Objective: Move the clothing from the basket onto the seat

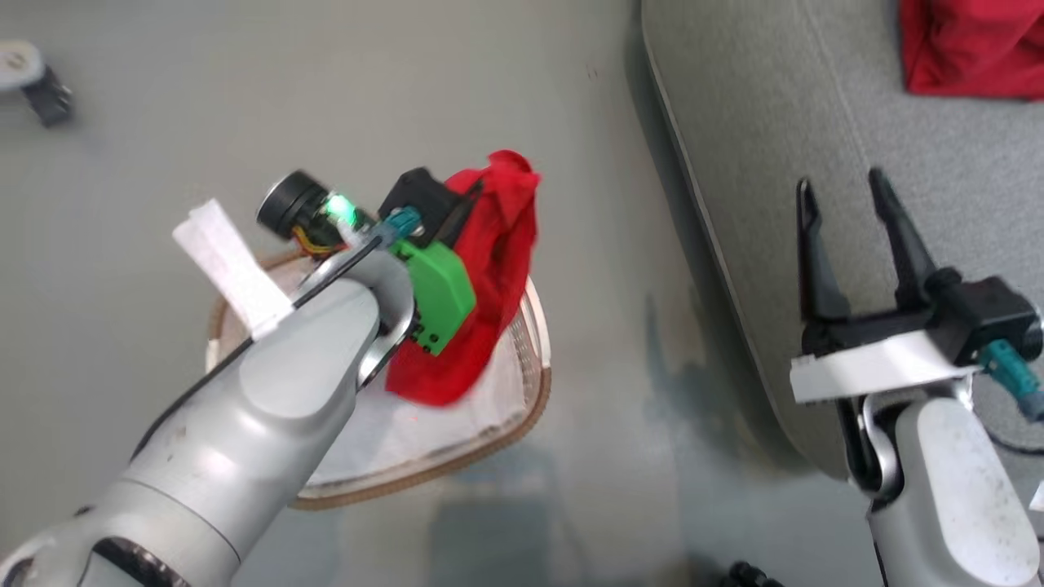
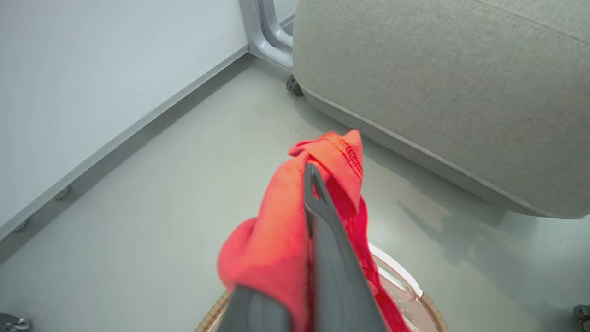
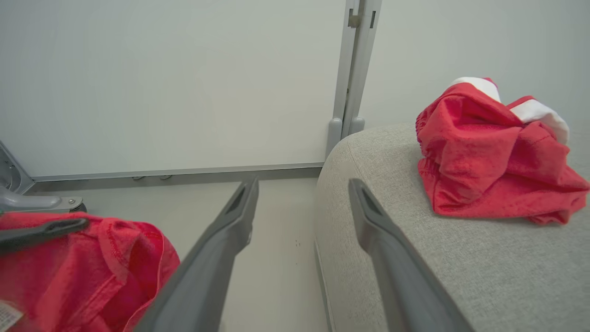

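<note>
- One large grey seat [image 1: 816, 163] is at my right side, above the pale floor [image 1: 163, 204].
- The oval basket [image 1: 534, 391] with the brown woven rim stands on the floor, left of the seat and apart from it.
- A red garment with white trim [image 1: 971, 49] lies crumpled on the seat.
- A second red garment [image 1: 489, 269] hangs over the basket. My left gripper [image 2: 312, 184] has its fingers pressed together on it.
- My right gripper [image 1: 840, 183] is spread wide and holds nothing, above the edge of the seat.
</note>
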### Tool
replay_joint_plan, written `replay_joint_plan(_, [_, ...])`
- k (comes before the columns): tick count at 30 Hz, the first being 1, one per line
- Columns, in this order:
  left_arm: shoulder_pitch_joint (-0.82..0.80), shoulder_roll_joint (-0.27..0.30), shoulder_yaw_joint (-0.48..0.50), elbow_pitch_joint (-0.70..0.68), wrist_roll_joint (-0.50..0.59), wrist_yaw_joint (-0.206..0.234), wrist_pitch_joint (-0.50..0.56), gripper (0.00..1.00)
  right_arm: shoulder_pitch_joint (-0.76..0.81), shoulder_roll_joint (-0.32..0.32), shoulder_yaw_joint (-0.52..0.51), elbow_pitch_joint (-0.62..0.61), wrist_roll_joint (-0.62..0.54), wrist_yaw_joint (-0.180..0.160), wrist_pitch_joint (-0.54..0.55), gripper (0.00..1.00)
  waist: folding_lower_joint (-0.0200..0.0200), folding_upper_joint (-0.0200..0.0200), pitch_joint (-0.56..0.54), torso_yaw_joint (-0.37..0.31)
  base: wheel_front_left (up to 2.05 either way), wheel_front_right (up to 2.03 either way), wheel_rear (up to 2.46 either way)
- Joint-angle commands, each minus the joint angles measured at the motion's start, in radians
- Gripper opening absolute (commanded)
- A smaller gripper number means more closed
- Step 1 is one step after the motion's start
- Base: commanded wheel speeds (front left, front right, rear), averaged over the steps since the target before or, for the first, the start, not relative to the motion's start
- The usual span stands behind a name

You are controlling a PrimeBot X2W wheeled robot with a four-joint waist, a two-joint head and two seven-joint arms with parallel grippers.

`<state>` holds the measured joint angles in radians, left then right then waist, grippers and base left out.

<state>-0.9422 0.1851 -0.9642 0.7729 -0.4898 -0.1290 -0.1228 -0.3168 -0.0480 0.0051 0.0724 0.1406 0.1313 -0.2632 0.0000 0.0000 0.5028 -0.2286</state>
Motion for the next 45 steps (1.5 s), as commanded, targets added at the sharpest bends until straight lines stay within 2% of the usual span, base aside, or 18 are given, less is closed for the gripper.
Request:
replay_joint_plan(1, [-0.028, 0.010, -0.021, -0.032, -0.008, -0.002, 0.013, 0.00, 0.033, -0.005, -0.005, 0.014, -0.009, -0.001, -0.002, 1.00, 0.0000, 0.0000, -0.179, 0.096, 0.00, 0.00, 0.00])
replay_joint_plan(9, [-0.182, 0.067, -0.112, -0.242, -0.087, -0.002, 0.081, 0.00, 0.118, -0.004, 0.033, 0.079, -0.026, -0.001, -0.002, 1.00, 0.0000, 0.0000, -0.368, 0.120, 0.00, 0.00, 0.00])
replay_joint_plan(17, [-0.312, 0.087, -0.110, -0.302, -0.163, -0.002, 0.092, 0.00, 0.153, -0.004, 0.095, 0.112, -0.027, -0.001, -0.002, 1.00, 0.0000, 0.0000, -0.499, 0.110, 0.00, 0.00, 0.00])
replay_joint_plan(27, [-0.399, 0.090, -0.110, -0.256, -0.233, -0.002, 0.080, 0.00, 0.120, -0.004, 0.208, 0.046, 0.044, -0.001, -0.002, 1.00, 0.0000, 0.0000, -0.549, 0.094, 0.00, 0.00, 0.00])
replay_joint_plan(38, [-0.393, 0.082, -0.145, -0.203, -0.284, -0.002, 0.059, 0.00, 0.116, -0.004, 0.325, -0.068, 0.097, -0.001, -0.002, 1.00, 0.0000, 0.0000, -0.566, 0.100, 0.00, 0.00, 0.00])
replay_joint_plan(42, [-0.395, 0.067, -0.153, -0.194, -0.297, -0.002, 0.050, 0.00, 0.087, -0.004, 0.352, -0.037, 0.082, -0.001, -0.002, 1.00, 0.0000, 0.0000, -0.565, 0.103, 0.00, 0.00, 0.00])
replay_joint_plan(45, [-0.407, 0.056, -0.156, -0.189, -0.303, -0.002, 0.046, 0.00, 0.039, -0.004, 0.362, 0.047, 0.061, -0.001, -0.002, 1.00, 0.0000, 0.0000, -0.562, 0.107, 0.00, 0.00, 0.00])
